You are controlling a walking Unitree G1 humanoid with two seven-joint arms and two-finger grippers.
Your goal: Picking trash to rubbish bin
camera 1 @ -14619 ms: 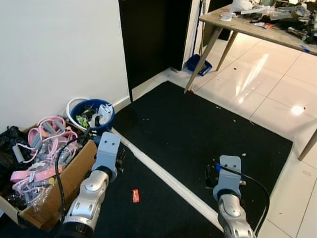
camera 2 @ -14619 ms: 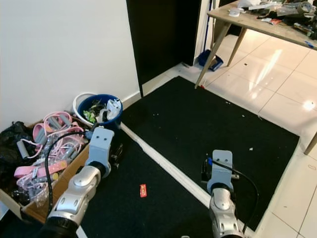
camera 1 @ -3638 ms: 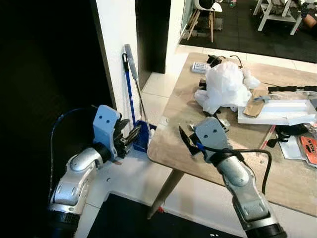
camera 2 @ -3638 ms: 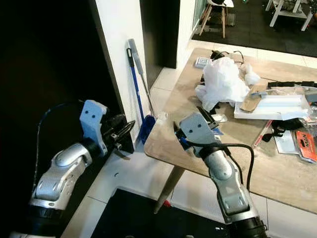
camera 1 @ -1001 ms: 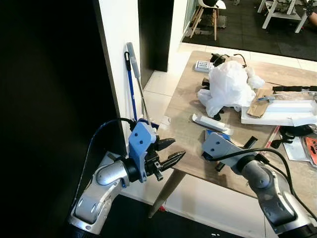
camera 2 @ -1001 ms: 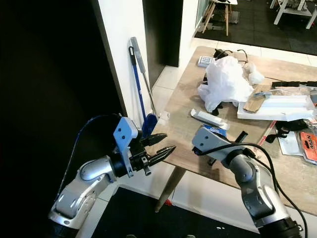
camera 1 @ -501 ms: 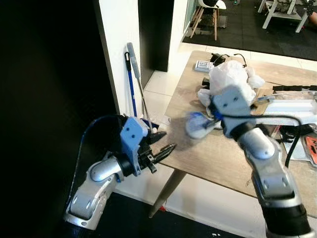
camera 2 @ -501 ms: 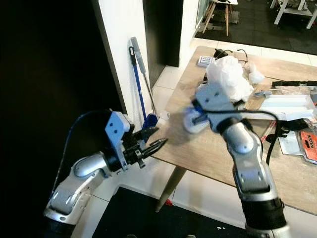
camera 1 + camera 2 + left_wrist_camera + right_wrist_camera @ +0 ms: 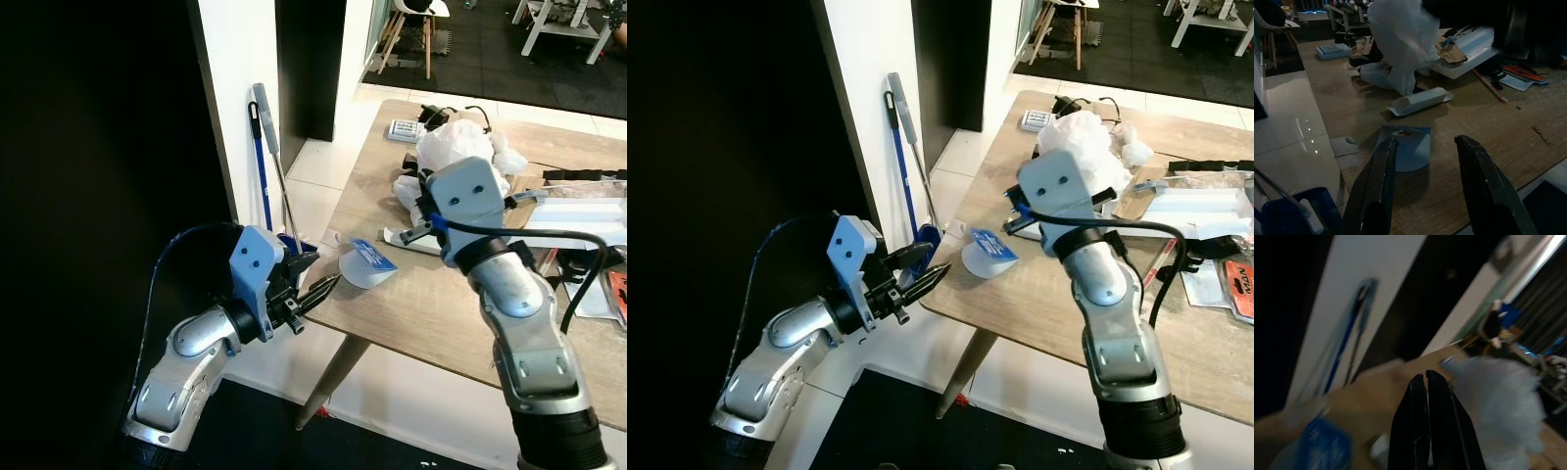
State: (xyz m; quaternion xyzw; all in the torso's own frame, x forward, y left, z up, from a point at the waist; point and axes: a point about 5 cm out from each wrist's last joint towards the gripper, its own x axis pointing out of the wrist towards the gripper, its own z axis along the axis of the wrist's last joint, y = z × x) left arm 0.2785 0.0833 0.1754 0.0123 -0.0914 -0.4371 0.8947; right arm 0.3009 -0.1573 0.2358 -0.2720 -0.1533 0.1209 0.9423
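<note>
While the left gripper (image 9: pixel 315 290) hung just off the corner of the wooden table (image 9: pixel 460 313), its two black fingers (image 9: pixel 1376 191) stood parted with nothing between them — the blue-and-white wrapper (image 9: pixel 363 266) lay curled on the tabletop directly ahead of their tips, near the edge. Beyond it sat a rolled white paper scrap (image 9: pixel 1420 101) and, farther on, a crumpled white plastic bag (image 9: pixel 460 152). The right gripper (image 9: pixel 1424 377) was raised above the table, fingers pressed together and holding nothing — its wrist view was blurred.
</note>
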